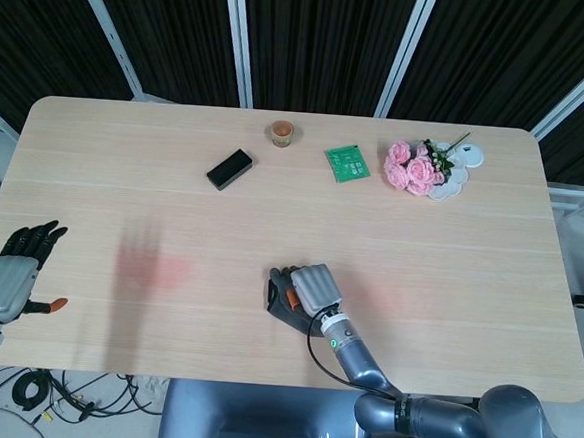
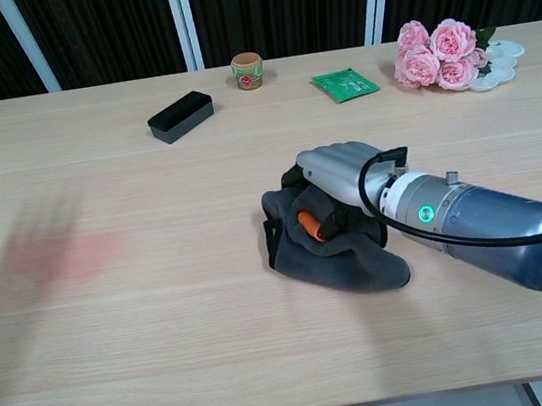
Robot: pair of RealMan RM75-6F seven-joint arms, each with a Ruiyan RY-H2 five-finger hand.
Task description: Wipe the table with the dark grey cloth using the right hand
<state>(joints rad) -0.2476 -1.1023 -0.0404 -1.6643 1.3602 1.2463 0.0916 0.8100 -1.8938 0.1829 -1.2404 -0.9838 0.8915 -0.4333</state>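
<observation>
The dark grey cloth [image 2: 334, 255] lies bunched on the wooden table [image 1: 451, 240] near its front middle, also seen as the cloth [image 1: 280, 300] in the head view. My right hand [image 2: 333, 179] presses down on top of it with fingers curled into the folds; the same right hand [image 1: 311, 286] shows from above. My left hand [image 1: 9, 274] hovers open over the table's front left part, holding nothing, and is absent from the chest view. A faint reddish smear [image 2: 51, 256] marks the table to the left.
At the back of the table stand a black box [image 1: 229, 169], a small clay pot [image 1: 281, 132], a green card [image 1: 347, 163] and a bunch of pink roses [image 1: 414, 167] on a white dish [image 1: 457, 175]. Dark curtains hang behind.
</observation>
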